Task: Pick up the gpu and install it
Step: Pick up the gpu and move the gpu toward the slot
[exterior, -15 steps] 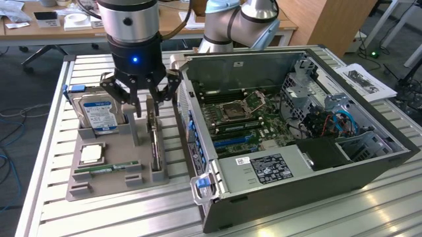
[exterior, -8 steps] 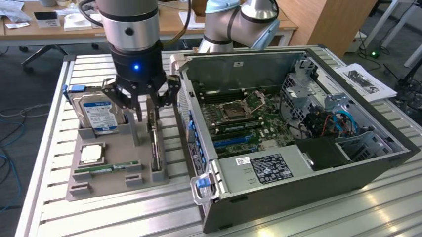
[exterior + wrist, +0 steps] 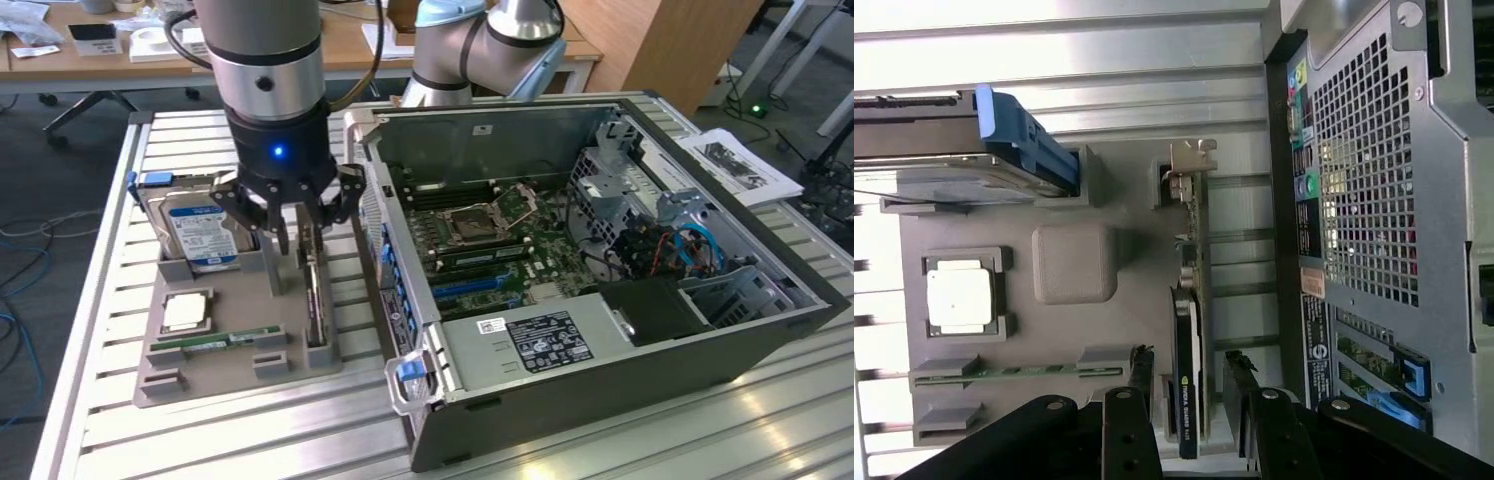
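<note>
The gpu (image 3: pixel 316 300) stands on its edge in a slot of the grey holder tray (image 3: pixel 200 378), beside the open computer case (image 3: pixel 601 250). In the wrist view the gpu (image 3: pixel 1189 300) shows its dark body near me and its silver bracket (image 3: pixel 1189 160) at the far end. My gripper (image 3: pixel 300 243) hangs straight over the card, lowered so its fingers straddle it. In the wrist view the gripper (image 3: pixel 1189 358) is open, with a visible gap between each finger and the card's faces.
The tray also holds an upright hard drive (image 3: pixel 200 225), a CPU (image 3: pixel 184 312) and a green memory stick (image 3: pixel 214 342). Inside the case lie the motherboard (image 3: pixel 494 235) and its blue slots (image 3: pixel 470 287). The case's rear panel (image 3: pixel 1374 200) stands close beside the card.
</note>
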`<state>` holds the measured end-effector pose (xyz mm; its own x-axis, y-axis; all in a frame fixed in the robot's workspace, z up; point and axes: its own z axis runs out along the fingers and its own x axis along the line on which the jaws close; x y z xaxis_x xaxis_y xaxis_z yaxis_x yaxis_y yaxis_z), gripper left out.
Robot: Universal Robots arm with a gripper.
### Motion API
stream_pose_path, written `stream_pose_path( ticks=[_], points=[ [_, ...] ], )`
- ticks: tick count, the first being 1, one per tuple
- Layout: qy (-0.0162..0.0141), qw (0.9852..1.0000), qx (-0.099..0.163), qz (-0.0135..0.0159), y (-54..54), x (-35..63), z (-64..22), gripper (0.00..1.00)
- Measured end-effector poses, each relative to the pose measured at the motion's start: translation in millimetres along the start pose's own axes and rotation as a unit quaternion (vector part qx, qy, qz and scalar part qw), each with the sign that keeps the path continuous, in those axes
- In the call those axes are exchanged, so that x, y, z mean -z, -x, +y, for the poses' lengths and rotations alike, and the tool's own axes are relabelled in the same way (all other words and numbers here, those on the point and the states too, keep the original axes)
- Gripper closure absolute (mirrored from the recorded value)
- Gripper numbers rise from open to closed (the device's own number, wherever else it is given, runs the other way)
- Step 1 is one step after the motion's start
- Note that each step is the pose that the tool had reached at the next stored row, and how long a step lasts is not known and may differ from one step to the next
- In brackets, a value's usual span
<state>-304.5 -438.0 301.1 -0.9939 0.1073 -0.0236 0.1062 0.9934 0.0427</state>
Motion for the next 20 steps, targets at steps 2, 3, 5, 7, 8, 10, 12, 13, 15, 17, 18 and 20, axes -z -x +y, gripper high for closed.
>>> stream_pose_path(
  ticks=[2, 3, 5, 7, 8, 10, 12, 13, 15, 17, 18, 20],
  points=[
    [-0.0001, 1.0000, 0.000, 0.0001, 0.0, -0.7, -0.1, 0.58],
    [-0.0002, 1.0000, 0.000, 0.0001, 0.0, -0.7, -0.1, 0.58],
    [-0.0001, 1.0000, 0.000, 0.0001, -0.1, -0.8, -0.1, 0.58],
    [-0.0001, 1.0000, 0.000, 0.0001, -0.1, -0.8, -0.1, 0.58],
    [-0.0001, 1.0000, 0.000, 0.0001, 0.0, -0.8, 0.0, 0.58],
    [0.0001, 1.0000, 0.000, -0.0001, 0.0, -1.6, 0.0, 0.58],
    [0.0000, 1.0000, 0.000, 0.0000, -0.1, -2.5, -0.1, 0.58],
    [0.0000, 1.0000, 0.000, 0.0000, -0.1, -3.3, -0.2, 0.58],
    [0.0000, 1.0000, 0.000, 0.0000, -0.2, -6.0, -0.3, 0.58],
    [0.0000, 1.0000, 0.000, 0.0000, -0.2, -9.4, -0.4, 0.58],
    [0.0000, 1.0000, 0.000, 0.0000, -0.3, -11.2, -0.5, 0.58],
    [0.0000, 1.0000, 0.000, 0.0001, -0.4, -14.8, -0.6, 0.58]
  ],
)
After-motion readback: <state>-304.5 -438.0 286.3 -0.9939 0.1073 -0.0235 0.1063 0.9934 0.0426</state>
